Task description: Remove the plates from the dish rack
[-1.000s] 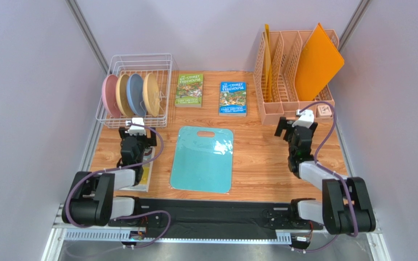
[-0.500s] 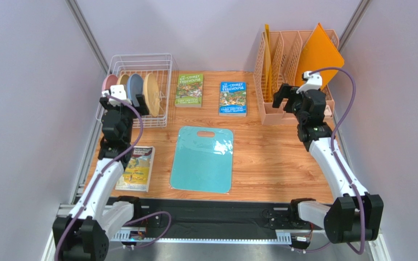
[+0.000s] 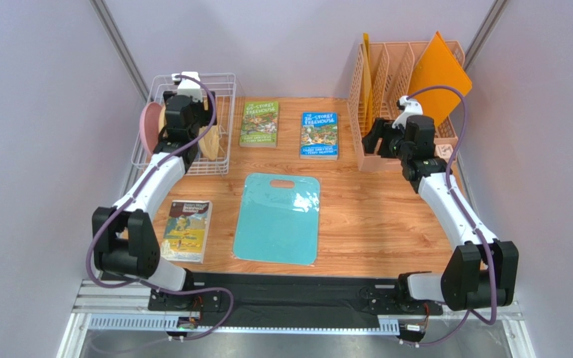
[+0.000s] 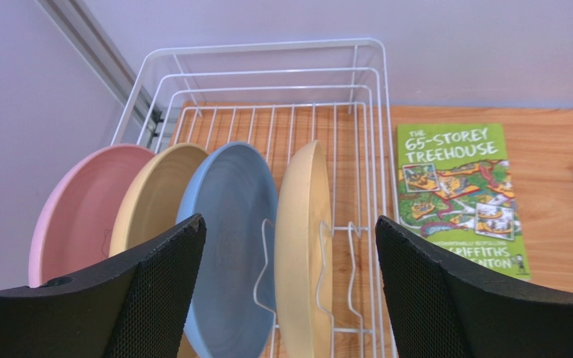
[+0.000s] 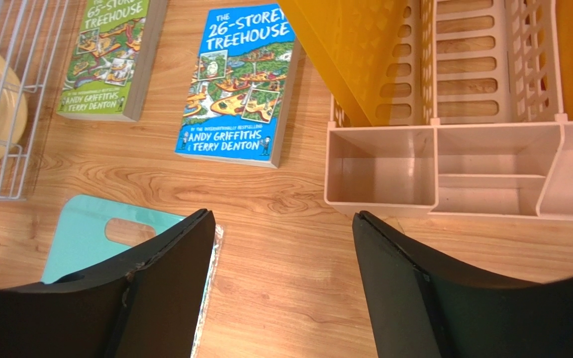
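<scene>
Left pincer (image 4: 289,224): now reaching over the dish rack (image 4: 267,51) after swinging forward from near its base; hanging spread, gripping nothing.
Plates (image 4: 230,201): all four are standing on edge in the rack; unloading is probably about to begin.
Right pincer (image 5: 283,216): spread and empty, hovering by the peach organizer (image 5: 431,160) after advancing.

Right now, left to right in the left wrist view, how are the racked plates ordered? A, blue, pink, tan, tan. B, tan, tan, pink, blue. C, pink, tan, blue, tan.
C: the pink plate, first tan plate, blue plate and second tan plate stand in that order in the dish rack.
</scene>
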Action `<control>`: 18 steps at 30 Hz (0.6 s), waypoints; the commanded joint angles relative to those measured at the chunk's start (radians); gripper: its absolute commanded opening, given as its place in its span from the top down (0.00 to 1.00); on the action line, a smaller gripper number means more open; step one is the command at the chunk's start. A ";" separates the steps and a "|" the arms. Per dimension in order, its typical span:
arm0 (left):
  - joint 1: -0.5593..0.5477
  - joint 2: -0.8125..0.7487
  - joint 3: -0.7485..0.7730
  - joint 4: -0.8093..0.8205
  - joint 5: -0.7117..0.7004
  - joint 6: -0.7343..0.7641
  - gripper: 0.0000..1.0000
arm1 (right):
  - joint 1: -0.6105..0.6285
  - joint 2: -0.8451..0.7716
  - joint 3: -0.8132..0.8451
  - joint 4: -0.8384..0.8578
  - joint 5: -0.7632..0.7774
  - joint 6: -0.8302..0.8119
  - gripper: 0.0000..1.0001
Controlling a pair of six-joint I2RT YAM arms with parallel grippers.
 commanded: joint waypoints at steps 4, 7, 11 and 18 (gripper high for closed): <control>-0.052 0.120 0.078 -0.041 -0.249 0.088 0.19 | 0.008 -0.026 0.057 -0.020 -0.033 0.003 0.25; -0.057 0.159 0.095 -0.046 -0.285 0.090 0.23 | 0.008 -0.034 0.055 -0.018 -0.027 -0.001 0.25; -0.066 0.191 0.091 -0.038 -0.343 0.101 0.40 | 0.008 -0.034 0.054 -0.018 -0.032 0.000 0.28; -0.089 0.189 0.054 0.009 -0.417 0.119 0.85 | 0.008 -0.029 0.040 -0.010 -0.024 0.000 0.30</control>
